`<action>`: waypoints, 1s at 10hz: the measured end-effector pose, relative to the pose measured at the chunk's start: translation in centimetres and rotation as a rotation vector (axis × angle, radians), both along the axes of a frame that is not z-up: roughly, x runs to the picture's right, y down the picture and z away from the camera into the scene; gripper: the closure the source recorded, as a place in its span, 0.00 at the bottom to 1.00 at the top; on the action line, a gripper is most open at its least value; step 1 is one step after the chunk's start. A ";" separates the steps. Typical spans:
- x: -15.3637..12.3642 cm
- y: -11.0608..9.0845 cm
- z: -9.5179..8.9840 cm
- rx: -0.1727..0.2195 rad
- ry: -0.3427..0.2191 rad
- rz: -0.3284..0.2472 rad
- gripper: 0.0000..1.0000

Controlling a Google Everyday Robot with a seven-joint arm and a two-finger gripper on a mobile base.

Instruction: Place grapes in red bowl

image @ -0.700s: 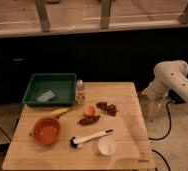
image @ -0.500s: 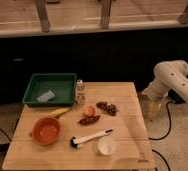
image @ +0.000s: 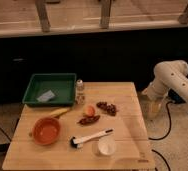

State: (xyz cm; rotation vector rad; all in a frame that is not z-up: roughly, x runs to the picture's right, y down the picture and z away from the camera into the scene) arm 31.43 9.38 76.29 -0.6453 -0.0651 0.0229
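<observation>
The white arm (image: 173,80) stands off the table's (image: 127,155) right edge, elbow crooked high and forearm dropping steeply. The gripper (image: 154,107) hangs low just beside that edge, pointing down; whether it is clenched or released I cannot tell. The grapes (image: 107,107) lie mid-table, just right of a small orange fruit (image: 89,109), well apart from the gripper. The red bowl (image: 47,131) sits toward the front left.
</observation>
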 end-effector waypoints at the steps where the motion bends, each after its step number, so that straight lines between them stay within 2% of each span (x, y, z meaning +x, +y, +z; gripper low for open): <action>1: 0.0 0.0 0.0 0.000 0.000 0.000 0.20; 4: -0.3 0.0 0.3 -0.001 -0.002 -0.007 0.20; 5: -1.1 -0.2 0.8 -0.003 -0.012 -0.019 0.20; 6: -3.7 -0.5 1.9 -0.004 -0.029 -0.041 0.20; 7: -4.8 -0.7 2.4 -0.003 -0.035 -0.052 0.20; 10: -6.3 -0.9 3.4 -0.006 -0.048 -0.075 0.20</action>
